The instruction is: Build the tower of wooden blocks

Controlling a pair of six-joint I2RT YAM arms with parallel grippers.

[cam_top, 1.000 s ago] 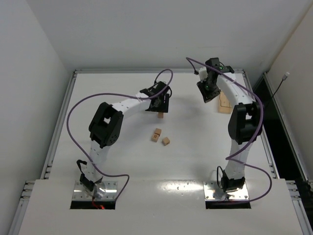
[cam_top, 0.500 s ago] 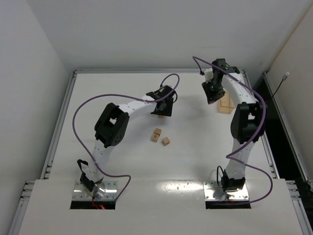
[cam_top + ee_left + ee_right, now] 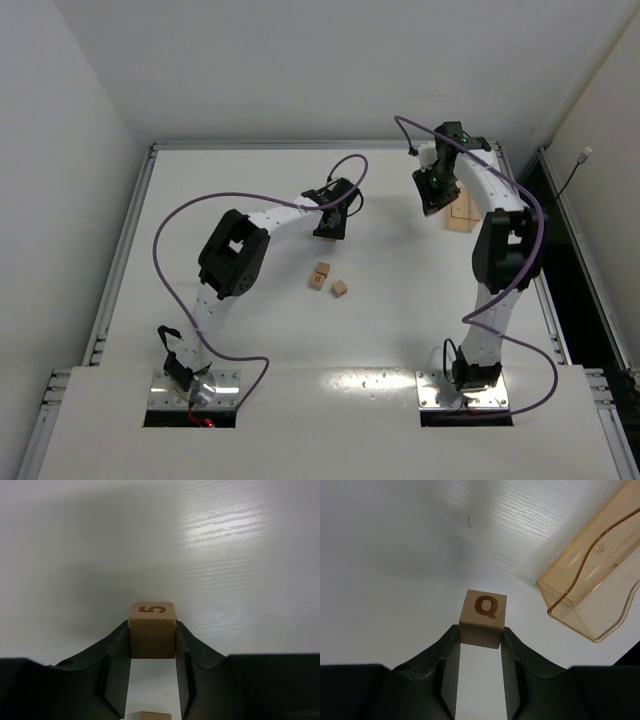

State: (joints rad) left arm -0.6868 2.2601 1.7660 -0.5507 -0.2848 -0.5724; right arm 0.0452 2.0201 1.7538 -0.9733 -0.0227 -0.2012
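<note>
**A:** What's the left gripper point(image 3: 152, 647) up to?

**B:** It's clamped on the 5 block point(image 3: 152, 617), with a finger tight against each side and the 5 facing the wrist cam. Past it there's just white table point(image 3: 225, 540).

**A:** And the right one?

**B:** Same deal. The right gripper point(image 3: 480, 641) is pinching the Q block point(image 3: 483, 612) by its sides, letter up. Off to its upper right sits a clear amber tray point(image 3: 600, 575), apart from the block.

**A:** Any other blocks around?

**B:** Yep, the top cam shows three loose blocks point(image 3: 319, 275) point(image 3: 340, 288) lying just beside each other. They're near the left gripper on the side toward the arm bases, and well apart from the right gripper.
</note>
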